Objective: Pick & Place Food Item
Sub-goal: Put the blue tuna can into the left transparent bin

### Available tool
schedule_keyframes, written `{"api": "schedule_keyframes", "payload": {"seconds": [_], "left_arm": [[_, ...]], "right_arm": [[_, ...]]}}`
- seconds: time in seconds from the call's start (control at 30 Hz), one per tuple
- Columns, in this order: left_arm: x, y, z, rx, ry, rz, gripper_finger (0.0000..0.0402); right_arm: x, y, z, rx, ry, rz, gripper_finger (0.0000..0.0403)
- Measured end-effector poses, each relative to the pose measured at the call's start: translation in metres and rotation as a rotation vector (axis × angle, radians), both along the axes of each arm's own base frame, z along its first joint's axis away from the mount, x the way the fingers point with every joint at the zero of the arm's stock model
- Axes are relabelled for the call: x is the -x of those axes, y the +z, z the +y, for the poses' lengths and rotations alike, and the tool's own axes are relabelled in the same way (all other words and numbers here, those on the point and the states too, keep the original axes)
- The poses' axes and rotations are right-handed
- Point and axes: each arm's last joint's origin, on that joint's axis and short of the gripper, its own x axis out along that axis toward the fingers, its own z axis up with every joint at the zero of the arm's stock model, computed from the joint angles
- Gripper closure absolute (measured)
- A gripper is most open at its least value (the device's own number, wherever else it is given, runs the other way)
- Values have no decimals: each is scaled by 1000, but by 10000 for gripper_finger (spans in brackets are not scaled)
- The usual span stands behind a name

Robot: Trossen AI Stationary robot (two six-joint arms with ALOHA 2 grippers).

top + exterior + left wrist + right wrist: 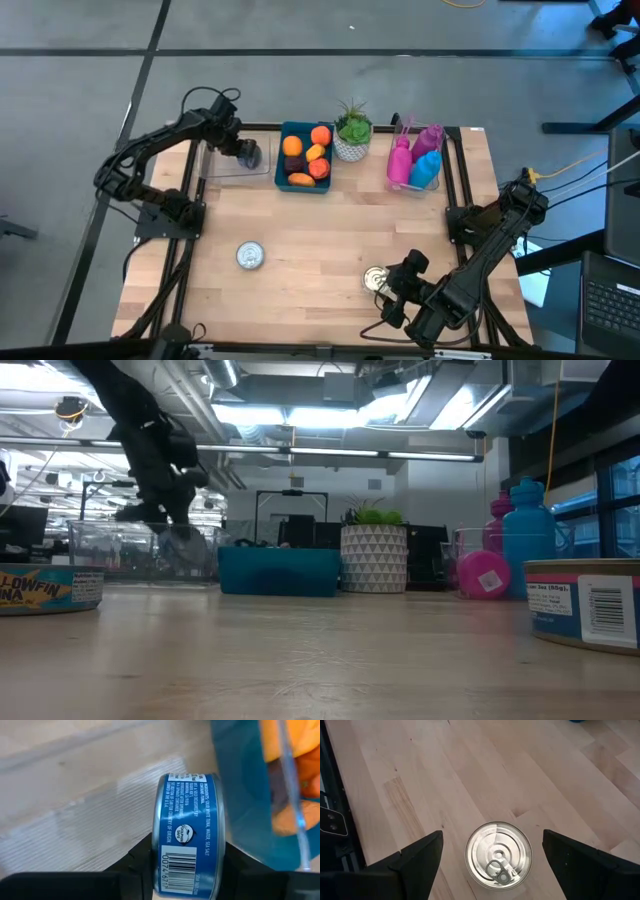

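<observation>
My left gripper [250, 153] is at the table's far left, shut on a blue-labelled tuna can [189, 820] over the clear plastic bin [232, 162]. In the low view the can [186, 546] hangs inside the bin's walls [120, 550]. My right gripper [492, 837] is open near the table's near right edge, its fingers standing either side of a silver-topped can [498, 854] from above without touching it. That can [375, 279] stands upright on the wood. A third can [250, 255] stands on the near left part of the table. My left gripper pinches the tuna can between its two fingers [137, 862], one on each flat end. The can is turned on edge, and its labelled side wall [190, 795] faces the wrist camera. The fingers point down into the clear bin. Whether the can touches the bin's floor does not show.
A teal bin [288, 135] of oranges and other fruit sits right beside the clear bin. Farther right along the far edge are a potted plant [352, 130] and a clear rack with pink and blue bottles [417, 160]. Bare wood lies in the table's middle [320, 230].
</observation>
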Motion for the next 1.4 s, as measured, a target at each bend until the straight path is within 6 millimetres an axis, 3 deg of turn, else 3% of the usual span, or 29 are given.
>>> {"api": "schedule_keyframes", "payload": {"seconds": [0.37,0.7,0.97,1.13,1.4], "left_arm": [[-14,-31,13,78,-5,-94,273],[-16,-29,20,27,-3,-107,214],[-12,-31,19,-32,-19,26,168],[-11,-20,18,-89,-36,35,163],[-10,24,20,-294,-30,258,163]], "right_arm": [[0,0,0,-5,1,6,62],[0,-1,0,-17,3,20,62],[0,-1,0,-18,2,20,62],[-1,-1,-1,-17,-3,21,62],[-3,-1,-2,-22,-8,29,62]]}}
